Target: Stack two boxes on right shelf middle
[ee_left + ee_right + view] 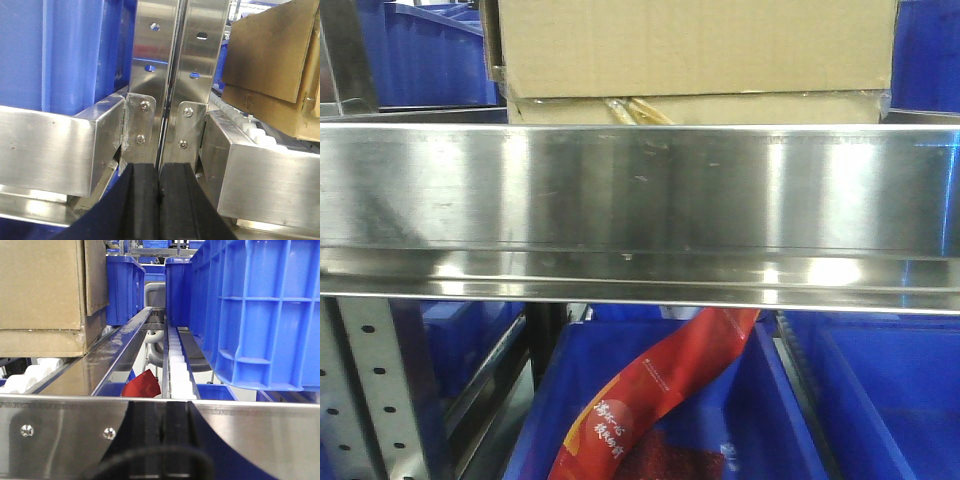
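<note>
One brown cardboard box stands with its flaps folded down on the shelf behind its shiny steel rim (640,190). The box's flaps hang down over its lower part, which shows torn yellowish tape at its front edge. The left wrist view has the box at the right, flaps hanging down, on white rollers. My left gripper (159,172) is shut and empty, facing the perforated uprights (180,75). My right gripper (164,410) is shut and empty, low before the steel rim (65,430), with the box (42,285) at upper left.
Blue plastic bins flank the box: one at left (70,55), one at right (260,315), more behind (122,290). Below the shelf a blue bin (880,400) holds a red bag (660,390). White roller tracks (177,365) run along the shelf.
</note>
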### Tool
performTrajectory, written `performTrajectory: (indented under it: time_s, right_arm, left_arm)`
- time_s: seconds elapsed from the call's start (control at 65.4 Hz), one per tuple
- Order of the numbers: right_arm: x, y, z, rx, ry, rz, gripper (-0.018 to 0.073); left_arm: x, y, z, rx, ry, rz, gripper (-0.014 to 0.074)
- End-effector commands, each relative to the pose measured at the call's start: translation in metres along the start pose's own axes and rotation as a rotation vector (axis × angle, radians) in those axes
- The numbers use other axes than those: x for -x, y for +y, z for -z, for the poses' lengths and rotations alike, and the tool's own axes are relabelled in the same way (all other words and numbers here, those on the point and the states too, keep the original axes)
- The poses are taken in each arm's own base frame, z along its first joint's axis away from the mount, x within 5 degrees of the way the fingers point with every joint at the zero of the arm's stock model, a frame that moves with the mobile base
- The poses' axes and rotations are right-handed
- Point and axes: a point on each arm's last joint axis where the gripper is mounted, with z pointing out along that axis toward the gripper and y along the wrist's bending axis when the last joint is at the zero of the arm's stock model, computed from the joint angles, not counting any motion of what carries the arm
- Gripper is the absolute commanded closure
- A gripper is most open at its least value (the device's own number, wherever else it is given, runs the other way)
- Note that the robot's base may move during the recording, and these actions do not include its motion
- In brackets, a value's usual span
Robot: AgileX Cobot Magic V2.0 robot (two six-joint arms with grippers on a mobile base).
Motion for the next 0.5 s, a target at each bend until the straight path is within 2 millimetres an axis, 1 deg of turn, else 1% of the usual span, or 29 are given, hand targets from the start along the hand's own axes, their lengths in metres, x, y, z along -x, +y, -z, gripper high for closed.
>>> performTrajectory:
  time_s: [0.0, 0.489]
  right_arm:
    - [0.0021, -0.0006, 0.0007, -0.009, -0.031, 0.003, 0.0722]
    - [0.0021, -0.0006, 0.0007, -0.009, -0.031, 0.003, 0.0722]
  left_arm:
    - [0.0026, -0.0001, 0.0005, 0.001, -0.026, 0.002, 0.0708]
    - [0.0026, -0.0001, 0.0005, 0.001, -0.026, 0.002, 0.0708]
